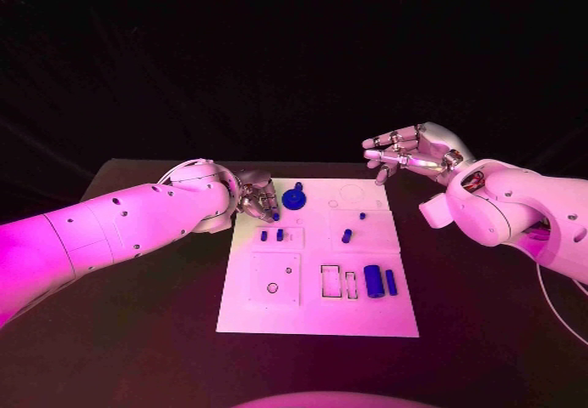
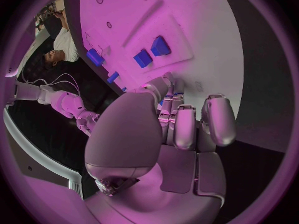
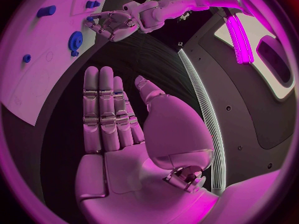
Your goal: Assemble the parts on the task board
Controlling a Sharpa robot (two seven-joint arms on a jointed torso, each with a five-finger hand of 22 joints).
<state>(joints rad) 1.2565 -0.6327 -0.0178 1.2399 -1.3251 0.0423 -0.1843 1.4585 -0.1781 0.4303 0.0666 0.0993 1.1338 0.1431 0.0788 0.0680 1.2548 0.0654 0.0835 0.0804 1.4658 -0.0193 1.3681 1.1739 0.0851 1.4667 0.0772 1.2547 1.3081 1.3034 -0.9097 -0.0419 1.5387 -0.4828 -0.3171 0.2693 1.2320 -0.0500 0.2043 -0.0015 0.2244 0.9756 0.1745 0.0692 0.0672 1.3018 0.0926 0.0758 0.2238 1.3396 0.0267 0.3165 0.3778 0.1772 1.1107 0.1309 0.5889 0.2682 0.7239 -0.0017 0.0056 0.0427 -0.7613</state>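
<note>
The white task board lies mid-table. On it are a blue gear, small blue pegs, a thick blue cylinder and a thin blue bar. My left hand hovers at the board's far left corner beside the gear, fingers curled together. A small blue part seems pinched at its fingertips. My right hand is raised beyond the board's far right corner. Its palm is flat, fingers straight, holding nothing.
Rectangular slots and a round hole are cut in the board's near half. Black table surrounds the board. Two blue blocks stand on the board just on the near side of the left hand's fingers.
</note>
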